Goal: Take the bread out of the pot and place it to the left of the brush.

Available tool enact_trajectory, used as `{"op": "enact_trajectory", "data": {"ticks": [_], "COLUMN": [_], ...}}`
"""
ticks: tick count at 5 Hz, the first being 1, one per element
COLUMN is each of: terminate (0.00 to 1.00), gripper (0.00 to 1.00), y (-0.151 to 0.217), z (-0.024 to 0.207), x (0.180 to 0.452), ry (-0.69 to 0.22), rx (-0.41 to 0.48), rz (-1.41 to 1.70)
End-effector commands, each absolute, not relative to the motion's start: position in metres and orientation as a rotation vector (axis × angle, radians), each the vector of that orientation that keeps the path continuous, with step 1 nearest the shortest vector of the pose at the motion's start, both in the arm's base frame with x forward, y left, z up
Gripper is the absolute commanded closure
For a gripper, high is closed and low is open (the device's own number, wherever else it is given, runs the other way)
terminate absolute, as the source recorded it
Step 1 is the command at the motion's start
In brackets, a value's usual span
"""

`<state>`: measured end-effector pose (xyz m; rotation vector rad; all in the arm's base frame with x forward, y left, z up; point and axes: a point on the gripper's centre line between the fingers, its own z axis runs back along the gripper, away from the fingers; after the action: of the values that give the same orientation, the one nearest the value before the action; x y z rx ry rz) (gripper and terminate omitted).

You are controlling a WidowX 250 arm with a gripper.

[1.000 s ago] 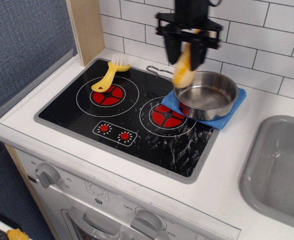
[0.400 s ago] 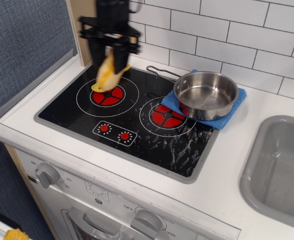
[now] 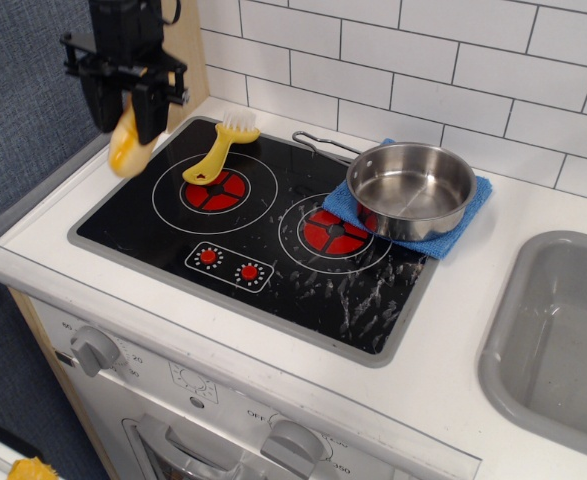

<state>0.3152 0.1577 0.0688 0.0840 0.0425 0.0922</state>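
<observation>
My black gripper (image 3: 125, 112) hangs above the left edge of the stove, shut on the golden bread (image 3: 125, 145), which dangles from the jaws, held in the air. The yellow brush (image 3: 219, 150) lies on the back left burner, to the right of the bread, white bristles toward the wall. The steel pot (image 3: 410, 188) sits empty on a blue cloth (image 3: 470, 215) at the right of the stove, its wire handle pointing left.
The black cooktop (image 3: 263, 240) has two red burners and small red control dots. A wooden panel (image 3: 178, 60) stands behind the gripper. A grey sink (image 3: 563, 340) is at the right. White tiled wall at the back.
The gripper carried the bread from above the pot leftward across the stove, past the brush, to the stove's left edge. The pot is now empty.
</observation>
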Motion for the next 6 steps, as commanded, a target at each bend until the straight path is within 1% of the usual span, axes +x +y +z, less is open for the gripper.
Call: {"op": "enact_trajectory", "data": {"ticks": [1, 2, 3, 4, 6], "terminate": [0.0, 0.0, 0.0, 0.0, 0.0], "gripper": [1.0, 1.0, 1.0, 0.0, 0.0], "y": [0.172, 0.174, 0.174, 0.17, 0.163], "z": [0.056, 0.04, 0.034, 0.04, 0.086], "x": [0.326, 0.332, 0.335, 0.337, 0.325], "ry": [0.09, 0.144, 0.163, 0.134, -0.099], "rx": [0.15, 0.163, 0.164, 0.159, 0.14], "rz": [0.148, 0.153, 0.151, 0.096, 0.065]}}
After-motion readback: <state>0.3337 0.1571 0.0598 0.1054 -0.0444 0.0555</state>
